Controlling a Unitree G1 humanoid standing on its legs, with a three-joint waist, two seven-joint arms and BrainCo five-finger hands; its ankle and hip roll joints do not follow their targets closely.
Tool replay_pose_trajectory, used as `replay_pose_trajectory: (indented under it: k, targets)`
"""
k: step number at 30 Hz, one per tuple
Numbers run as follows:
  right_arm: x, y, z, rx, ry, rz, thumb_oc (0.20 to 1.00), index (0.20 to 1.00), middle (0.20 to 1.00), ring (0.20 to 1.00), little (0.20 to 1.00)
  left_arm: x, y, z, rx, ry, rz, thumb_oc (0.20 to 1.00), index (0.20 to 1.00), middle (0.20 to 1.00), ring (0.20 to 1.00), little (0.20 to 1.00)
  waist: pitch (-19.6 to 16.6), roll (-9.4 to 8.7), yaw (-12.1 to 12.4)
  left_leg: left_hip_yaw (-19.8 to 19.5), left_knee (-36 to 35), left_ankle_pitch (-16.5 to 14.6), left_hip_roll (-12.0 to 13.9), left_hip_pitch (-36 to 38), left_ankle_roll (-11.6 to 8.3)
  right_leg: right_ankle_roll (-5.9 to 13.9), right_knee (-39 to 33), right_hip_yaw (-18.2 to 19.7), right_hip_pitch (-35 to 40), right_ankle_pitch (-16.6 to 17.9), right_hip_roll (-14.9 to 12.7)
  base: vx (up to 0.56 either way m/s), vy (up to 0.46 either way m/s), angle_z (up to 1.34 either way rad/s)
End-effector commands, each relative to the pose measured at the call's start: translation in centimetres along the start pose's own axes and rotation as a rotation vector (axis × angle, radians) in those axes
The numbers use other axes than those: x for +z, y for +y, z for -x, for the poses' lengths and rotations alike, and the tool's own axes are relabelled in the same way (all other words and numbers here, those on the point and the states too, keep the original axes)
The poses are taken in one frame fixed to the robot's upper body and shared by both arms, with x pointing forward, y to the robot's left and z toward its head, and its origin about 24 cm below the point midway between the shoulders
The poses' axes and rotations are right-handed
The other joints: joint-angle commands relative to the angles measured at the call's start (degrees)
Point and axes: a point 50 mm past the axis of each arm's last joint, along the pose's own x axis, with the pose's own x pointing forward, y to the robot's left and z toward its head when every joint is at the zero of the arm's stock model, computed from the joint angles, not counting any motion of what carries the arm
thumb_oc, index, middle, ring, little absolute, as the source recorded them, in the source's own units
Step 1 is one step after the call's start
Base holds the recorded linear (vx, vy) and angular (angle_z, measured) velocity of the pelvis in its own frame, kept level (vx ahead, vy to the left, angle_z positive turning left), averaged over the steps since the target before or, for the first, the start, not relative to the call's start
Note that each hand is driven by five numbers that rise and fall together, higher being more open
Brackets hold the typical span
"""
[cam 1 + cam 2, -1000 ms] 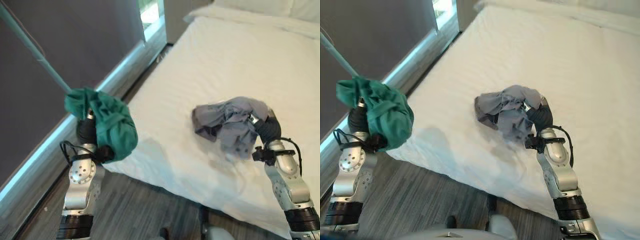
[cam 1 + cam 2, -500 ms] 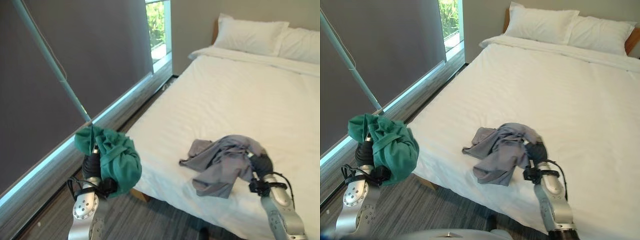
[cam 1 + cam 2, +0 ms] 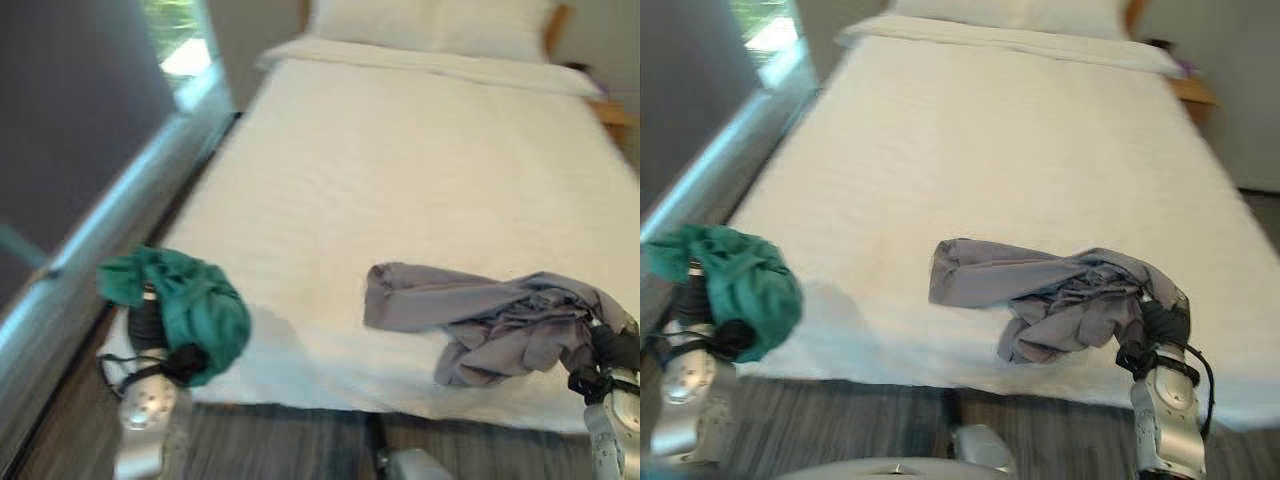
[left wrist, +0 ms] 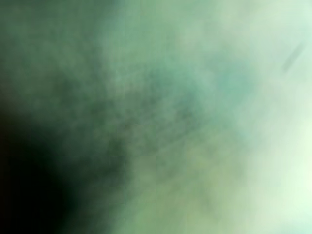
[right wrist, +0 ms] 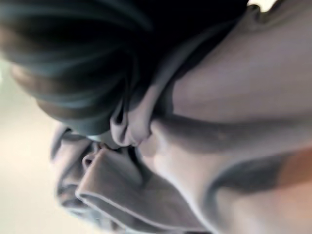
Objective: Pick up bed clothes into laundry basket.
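While the left robot hand (image 3: 150,318) hangs off the bed's near left corner, buried under the bunched green garment (image 3: 190,305) draped over it, its fingers are hidden, so I cannot tell how they sit. At the near right edge the right robot hand (image 3: 1160,325) is likewise wrapped in the grey garment (image 3: 1040,285), fingers unseen; that cloth's long axis runs leftward from the hand across the white bed (image 3: 400,170), the loose end lying on the sheet. No basket is visible, and farther back the pillows (image 3: 430,25) lie at the head.
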Motion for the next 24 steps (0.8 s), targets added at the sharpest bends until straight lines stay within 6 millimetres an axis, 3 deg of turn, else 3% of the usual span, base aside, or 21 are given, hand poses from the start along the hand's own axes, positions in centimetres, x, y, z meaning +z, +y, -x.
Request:
replay_pose_trajectory:
  k: [1,2,5,7,8,9,10,11,14,16,18,19,21,22,24]
  targets:
    - [4.4,-1.5,-0.8,-0.055,-0.237,0.048,0.200,0.200,0.200,0.200,0.200,4.3,-1.4,-1.7,-0.041,-0.268,-0.008,0.200,0.200,0.200,0.200,0.200,-1.85,7.12,-2.81,-3.09,-5.84,5.22,3.47,-3.14,-1.60,2.85,5.01,-2.19,6.07,-4.93,3.67,-0.05,0.049,-2.57]
    - [4.5,-1.6,-0.7,-0.062,-0.244,0.053,0.200,0.200,0.200,0.200,0.200,5.1,-1.3,-1.5,-0.043,-0.306,-0.010,0.200,0.200,0.200,0.200,0.200,-1.82,7.42,-3.42,-1.41,-7.28,5.20,3.65,-2.98,-0.92,3.61,3.37,-0.92,5.11,-3.13,4.69,-0.10,0.046,-1.64]
    - [3.4,-2.0,0.0,-0.091,-0.202,0.040,0.200,0.200,0.200,0.200,0.200,5.2,-1.6,-1.0,-0.085,-0.306,-0.017,0.200,0.200,0.200,0.200,0.200,-1.97,7.64,-3.87,1.59,-11.20,6.51,4.59,-2.15,0.18,5.03,1.79,0.38,3.49,-0.73,4.96,-0.11,0.099,-1.62]
    - [2.9,-2.0,0.7,-0.077,-0.179,0.026,0.200,0.200,0.200,0.200,0.200,4.8,-0.8,-0.5,-0.080,-0.284,-0.057,0.200,0.200,0.200,0.200,0.200,-1.69,7.32,-4.02,4.71,-12.85,7.76,4.94,-2.22,0.82,6.12,1.81,1.16,1.86,0.64,5.10,-0.15,0.066,-1.51]
    - [2.6,-1.8,0.9,-0.070,-0.167,0.024,0.200,0.200,0.200,0.200,0.200,4.9,-0.5,-0.4,-0.072,-0.287,-0.074,0.200,0.200,0.200,0.200,0.200,-0.74,7.69,-3.39,6.49,-12.67,7.30,5.75,-2.14,1.26,6.59,2.72,-2.44,0.48,-0.13,4.24,-0.20,-0.037,-1.87]
    - [2.8,-1.3,0.9,-0.049,-0.174,0.026,0.200,0.200,0.200,0.200,0.200,5.1,0.0,-0.3,-0.056,-0.291,-0.084,0.200,0.200,0.200,0.200,0.200,0.34,7.58,-2.00,9.25,-11.86,7.32,6.64,-2.83,0.94,6.40,5.03,-9.59,-1.14,-1.68,2.24,-0.28,-0.065,-1.67]
    - [2.8,-0.7,1.0,-0.027,-0.181,0.039,0.200,0.200,0.200,0.200,0.200,5.1,0.4,-0.3,-0.029,-0.291,-0.082,0.200,0.200,0.200,0.200,0.200,1.18,8.21,-0.09,12.50,-10.91,7.74,8.07,-3.47,0.37,5.19,7.78,-20.06,-1.12,-4.36,-1.27,-0.30,-0.058,-1.86]
    - [2.8,-0.4,1.0,-0.011,-0.176,0.045,0.200,0.200,0.200,0.200,0.200,4.9,0.6,-0.2,-0.016,-0.281,-0.074,0.200,0.200,0.200,0.200,0.200,1.49,8.88,-0.23,13.67,-10.78,7.77,8.88,-3.32,0.18,4.42,10.81,-24.37,-0.20,-6.91,-2.94,-0.27,-0.034,-1.46]
    - [2.8,-0.6,0.9,-0.018,-0.176,0.058,0.200,0.200,0.200,0.200,0.200,5.0,1.2,-0.2,0.026,-0.286,-0.052,0.200,0.200,0.200,0.200,0.200,0.96,10.09,0.10,18.81,-12.02,8.78,10.95,-2.98,-0.22,3.68,15.38,-30.08,3.22,-9.91,-6.84,-0.25,-0.049,-1.09]
    - [3.3,0.1,0.4,-0.010,-0.208,0.057,0.200,0.200,0.200,0.200,0.200,5.6,1.5,-0.1,0.037,-0.311,-0.078,0.200,0.200,0.200,0.200,0.200,0.03,10.96,2.17,22.57,-11.96,8.69,12.58,-3.40,-0.78,3.96,16.03,-36.35,5.58,-10.41,-12.10,-0.21,-0.101,-1.22]
    - [3.7,0.8,0.2,0.015,-0.222,0.052,0.200,0.200,0.200,0.200,0.200,5.7,1.7,-0.1,0.052,-0.315,-0.079,0.200,0.200,0.200,0.200,0.200,-0.95,10.43,3.53,25.82,-12.13,8.46,13.08,-3.39,-1.58,5.35,13.41,-40.56,8.29,-9.77,-14.11,-0.11,-0.141,-1.33]
    - [3.8,1.2,0.1,0.034,-0.226,0.057,0.200,0.200,0.200,0.200,0.200,5.5,1.8,0.0,0.059,-0.308,-0.075,0.200,0.200,0.200,0.200,0.200,-1.13,9.68,3.79,27.19,-11.99,8.78,13.24,-3.45,-1.90,5.64,10.74,-42.00,8.18,-9.17,-13.51,-0.05,-0.190,-1.57]
    - [3.7,1.0,0.3,0.036,-0.218,0.054,0.200,0.200,0.200,0.200,0.200,5.4,1.7,0.0,0.061,-0.302,-0.061,0.200,0.200,0.200,0.200,0.200,-1.73,9.03,3.55,28.44,-11.10,9.13,13.98,-4.33,-2.67,5.78,6.42,-39.98,9.71,-10.04,-11.42,0.01,-0.230,-0.97]
    - [3.7,0.8,0.3,0.032,-0.212,0.057,0.200,0.200,0.200,0.200,0.200,5.0,1.3,0.0,0.050,-0.283,-0.043,0.200,0.200,0.200,0.200,0.200,-1.68,8.78,3.17,28.21,-9.92,9.34,15.03,-4.66,-3.44,4.97,5.27,-37.94,10.00,-10.19,-10.00,0.05,-0.249,-0.50]
    - [4.0,0.5,0.4,0.027,-0.220,0.050,0.200,0.200,0.200,0.200,0.200,4.5,0.7,-0.1,0.034,-0.262,-0.004,0.200,0.200,0.200,0.200,0.200,-1.09,8.25,2.44,28.52,-8.07,10.08,16.15,-5.34,-4.44,4.17,4.60,-37.49,10.19,-10.35,-8.91,0.05,-0.226,-0.18]
